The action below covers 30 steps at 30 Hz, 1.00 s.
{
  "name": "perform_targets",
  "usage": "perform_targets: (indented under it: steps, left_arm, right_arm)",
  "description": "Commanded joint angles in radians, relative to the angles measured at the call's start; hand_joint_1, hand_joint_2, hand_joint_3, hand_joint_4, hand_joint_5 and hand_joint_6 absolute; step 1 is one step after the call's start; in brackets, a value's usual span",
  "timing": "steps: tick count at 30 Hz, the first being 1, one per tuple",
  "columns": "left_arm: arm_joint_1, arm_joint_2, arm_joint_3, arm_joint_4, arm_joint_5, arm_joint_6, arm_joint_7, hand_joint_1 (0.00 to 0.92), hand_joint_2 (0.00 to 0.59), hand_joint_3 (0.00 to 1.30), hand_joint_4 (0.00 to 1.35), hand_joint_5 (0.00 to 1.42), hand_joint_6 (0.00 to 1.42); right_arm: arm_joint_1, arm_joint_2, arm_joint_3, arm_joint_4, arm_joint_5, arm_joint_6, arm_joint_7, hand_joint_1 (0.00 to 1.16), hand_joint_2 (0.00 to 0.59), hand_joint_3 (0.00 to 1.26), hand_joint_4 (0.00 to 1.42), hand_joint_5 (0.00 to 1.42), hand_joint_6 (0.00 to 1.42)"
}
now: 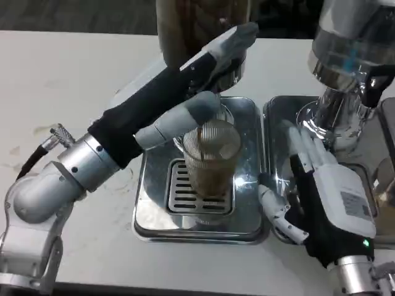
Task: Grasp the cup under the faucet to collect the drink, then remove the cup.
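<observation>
A ribbed clear cup (212, 165) holding brown drink stands on the slotted grate of a steel drip tray (154, 213), under the faucet (223, 79) of a brown drink dispenser (185, 24). My left hand (197, 80) reaches up over the cup. Its fingers (237, 37) lie against the faucet's top, and its grey thumb (182, 120) stretches across just above the cup's rim. My right hand (318, 185) lies to the right of the cup with fingers spread. Its thumb sits near the cup's base with a small gap, holding nothing.
A second dispenser (345, 55) with a steel base stands at the back right on its own steel tray (281, 114), right behind my right hand. White table (62, 80) lies bare to the left and in front.
</observation>
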Motion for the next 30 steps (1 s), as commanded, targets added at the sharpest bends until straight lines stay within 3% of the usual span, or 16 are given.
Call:
perform_targets:
  steps: [1, 5, 11, 23, 30]
  left_arm:
    - [0.025, 0.014, -0.043, -0.003, 0.045, -0.005, -0.022, 0.0, 0.029, 0.0, 0.0, 0.0, 0.0]
    - [0.024, 0.016, -0.048, -0.002, 0.054, -0.01, -0.008, 0.0, 0.028, 0.0, 0.0, 0.0, 0.0]
    - [0.024, 0.01, -0.045, -0.002, 0.043, -0.009, 0.002, 0.0, 0.031, 0.0, 0.0, 0.0, 0.0]
    - [0.018, 0.0, -0.062, -0.005, 0.037, 0.003, 0.007, 0.0, 0.032, 0.0, 0.0, 0.0, 0.0]
    - [0.006, 0.003, -0.063, 0.013, 0.045, -0.002, 0.006, 0.0, 0.032, 0.0, 0.0, 0.0, 0.0]
  right_arm:
    - [-0.023, -0.01, -0.038, 0.034, 0.125, -0.102, 0.055, 0.34, 0.379, 0.0, 0.0, 0.0, 0.07]
    - [-0.04, -0.006, -0.057, 0.066, 0.204, -0.156, 0.104, 0.38, 0.347, 0.0, 0.0, 0.0, 0.07]
    - [-0.071, 0.013, -0.066, 0.09, 0.272, -0.168, 0.173, 0.51, 0.261, 0.0, 0.0, 0.0, 0.0]
    - [-0.151, 0.058, -0.084, 0.263, 0.362, -0.255, 0.215, 0.56, 0.237, 0.0, 0.0, 0.0, 0.0]
    - [-0.197, 0.074, -0.083, 0.353, 0.376, -0.288, 0.228, 0.56, 0.231, 0.0, 0.0, 0.0, 0.0]
